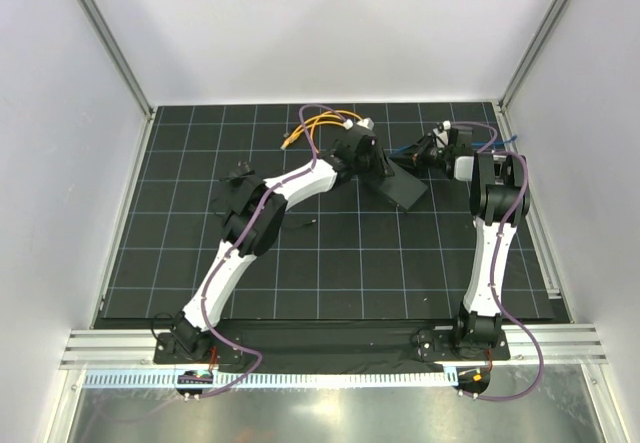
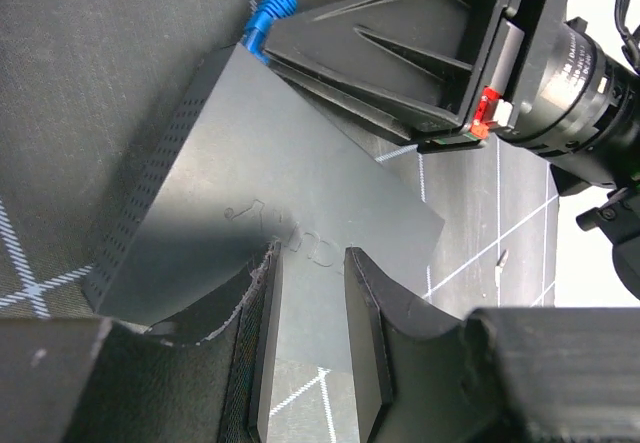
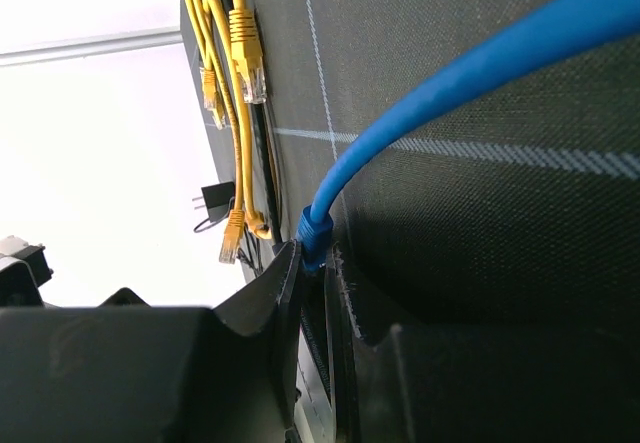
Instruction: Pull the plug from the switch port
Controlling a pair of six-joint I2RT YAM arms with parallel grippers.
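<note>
The switch is a flat matte-black box (image 1: 402, 189) lying on the mat; the left wrist view shows its top face (image 2: 270, 183). A blue plug (image 2: 268, 15) sits in the port at the box's far corner, and its blue cable (image 3: 450, 93) runs away over the mat. My right gripper (image 3: 316, 263) is shut on the blue plug (image 3: 315, 235), right at the box edge. My left gripper (image 2: 310, 303) is open, and its fingers (image 2: 262, 333) rest on the far part of the box top. In the top view the left gripper (image 1: 376, 166) and right gripper (image 1: 430, 153) stand close together.
Yellow network cables (image 1: 315, 123) lie at the back of the mat and also show in the right wrist view (image 3: 240, 63). A small black lump with thin wire (image 1: 238, 173) lies at the left. The blue cable loops by the right wall (image 1: 490, 138).
</note>
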